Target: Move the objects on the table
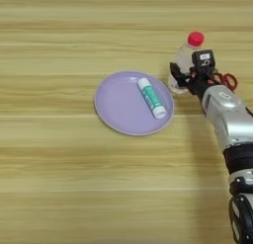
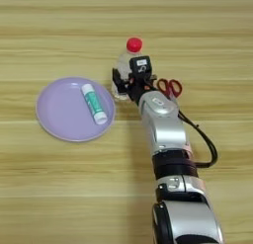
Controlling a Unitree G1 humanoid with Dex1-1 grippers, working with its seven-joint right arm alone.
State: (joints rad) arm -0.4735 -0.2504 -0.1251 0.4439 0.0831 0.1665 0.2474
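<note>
On the table (image 1: 59,188) there is one of each thing: one purple round plate (image 1: 116,107), one white tube with a green label (image 1: 151,97), one clear bottle with a red cap (image 2: 129,58) and one pair of red-handled scissors (image 2: 170,87). The tube lies flat inside the plate, on its right half, slanting from upper left to lower right. The bottle stands upright just beyond the plate's right rim, apart from it. The scissors lie on the wood to the right of the bottle, partly hidden behind the arm. The single right gripper (image 2: 127,80) reaches up from the bottom right on its silver forearm (image 2: 163,122), and its two black fingers stand on either side of the bottle's lower body, one finger (image 2: 116,80) visible at the bottle's left side; whether they press the bottle or only bracket it cannot be told.
</note>
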